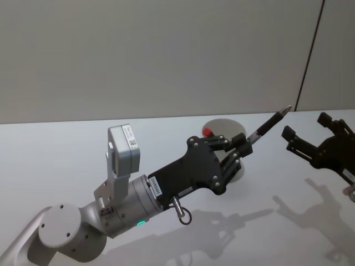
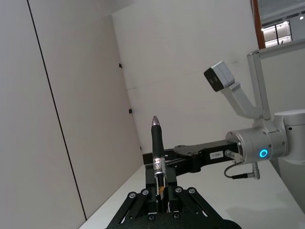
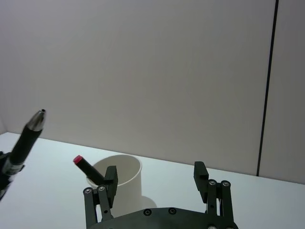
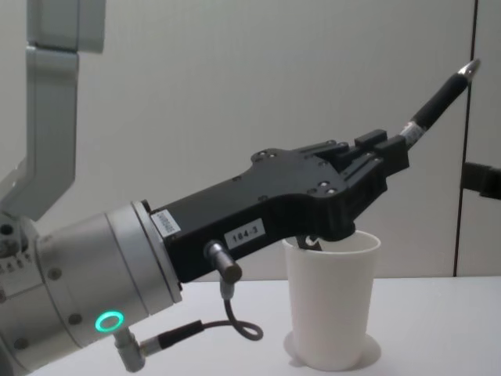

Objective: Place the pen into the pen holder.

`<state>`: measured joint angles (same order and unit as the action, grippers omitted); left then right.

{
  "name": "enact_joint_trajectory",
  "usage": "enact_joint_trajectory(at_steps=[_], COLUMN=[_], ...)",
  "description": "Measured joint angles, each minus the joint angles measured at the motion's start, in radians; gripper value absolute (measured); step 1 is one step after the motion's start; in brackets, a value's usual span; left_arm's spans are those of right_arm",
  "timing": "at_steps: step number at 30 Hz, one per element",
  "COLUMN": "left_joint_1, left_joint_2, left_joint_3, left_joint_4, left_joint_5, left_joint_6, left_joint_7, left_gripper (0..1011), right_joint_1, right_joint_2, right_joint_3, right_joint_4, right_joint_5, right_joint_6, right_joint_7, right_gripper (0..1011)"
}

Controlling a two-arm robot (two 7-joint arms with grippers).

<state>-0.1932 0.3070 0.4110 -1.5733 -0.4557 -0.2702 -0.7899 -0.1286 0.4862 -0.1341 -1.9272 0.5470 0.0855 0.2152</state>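
Clenching pen (image 1: 269, 124) in left tool (image 1: 244, 145), slanting up over pen holder (image 4: 333, 313).
Catching red-capped stick (image 3: 87, 167) inside from right wrist view; right tool (image 3: 156, 171) released.

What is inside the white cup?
A dark pen with a red end sticks out of the cup; its lower part and the cup's floor are hidden.

Left end effector (image 1: 244, 143), pen (image 1: 269, 124) in grip, hangs over the pen holder (image 4: 333, 305); red-capped pen (image 3: 87, 167) inside
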Motion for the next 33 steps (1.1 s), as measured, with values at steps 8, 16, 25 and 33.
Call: enact_joint_trajectory(at_steps=[8,16,25,33], left_joint_1=[-0.001,-0.001,-0.001,-0.001], left_joint_2=[-0.001,-0.001,-0.001,-0.001], left_joint_3=[0.000,0.001,0.001,0.000], left_joint_4=[0.001,0.001,0.001,0.001], left_joint_5=[0.000,0.000,0.000,0.000], left_joint_6=[0.000,0.000,0.000,0.000], left_joint_7=[-0.001,-0.002,-0.002,-0.002], left_gripper=[128,128,128,129], right_joint_1=[-0.039,-0.074,-0.095,-0.097], right_joint_2=[0.054,0.110,0.153,0.158], right_joint_3=[0.034,0.065,0.084,0.083], right_joint_4=[-0.041,-0.074,-0.095,-0.100], right_joint_5=[0.102,0.217,0.336,0.416], right_joint_6=[0.028,0.059,0.100,0.121], right_joint_7=[0.061,0.141,0.235,0.278], right_gripper=[1002,1001,1001,1001])
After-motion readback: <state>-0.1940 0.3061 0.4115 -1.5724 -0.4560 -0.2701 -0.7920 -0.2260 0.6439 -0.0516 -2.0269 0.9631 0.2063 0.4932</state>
